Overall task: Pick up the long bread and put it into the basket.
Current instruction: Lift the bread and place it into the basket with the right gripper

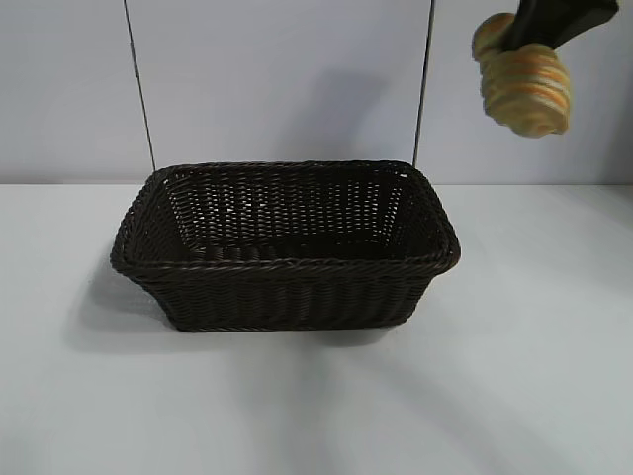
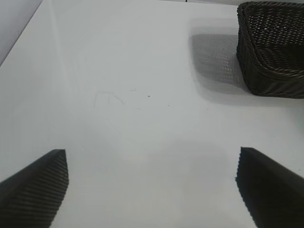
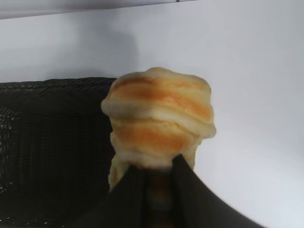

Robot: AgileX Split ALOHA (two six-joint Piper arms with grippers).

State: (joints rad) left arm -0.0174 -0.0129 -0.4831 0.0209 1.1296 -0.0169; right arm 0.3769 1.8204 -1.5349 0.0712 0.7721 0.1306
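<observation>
Centrally placed on white table (image 1: pixel 534 396): dark wicker basket (image 1: pixel 287 262). High above basket's right end, well clear of rim: right gripper (image 1: pixel 539 25) clamped on long bread (image 1: pixel 526 84), lifted. Off beside basket: left gripper (image 2: pixel 152 190), fingers spread wide, holding nothing.

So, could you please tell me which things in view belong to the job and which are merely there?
Job: long bread, held aloft in the right gripper; basket, nothing in it.
Merely there: white table; left gripper, open over bare table.
</observation>
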